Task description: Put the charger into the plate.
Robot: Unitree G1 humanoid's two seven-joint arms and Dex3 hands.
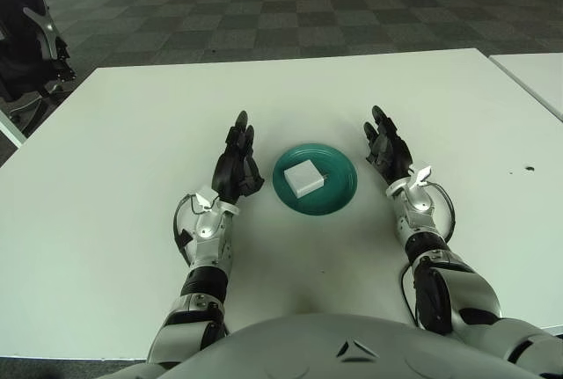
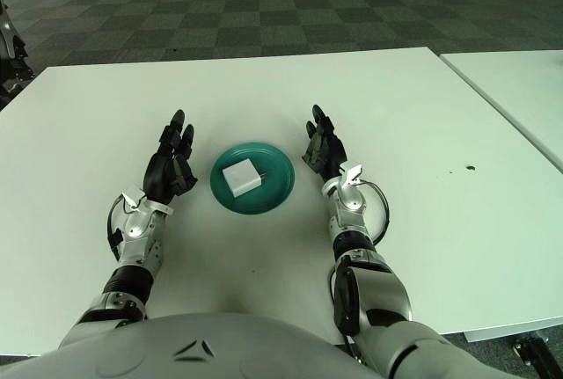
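Observation:
A white square charger (image 1: 304,177) lies inside a teal plate (image 1: 339,193) on the white table, near the middle of the view. My left hand (image 1: 237,157) shows just left of the plate, fingers straight and spread, holding nothing. My right hand (image 1: 385,144) shows just right of the plate, fingers also straight and empty. Neither hand touches the plate or the charger.
The white table (image 1: 132,133) stretches wide around the plate. A second white table (image 1: 537,76) stands at the right with a gap between. A small dark speck (image 1: 529,169) lies at the right. A dark chair (image 1: 26,45) stands at far left.

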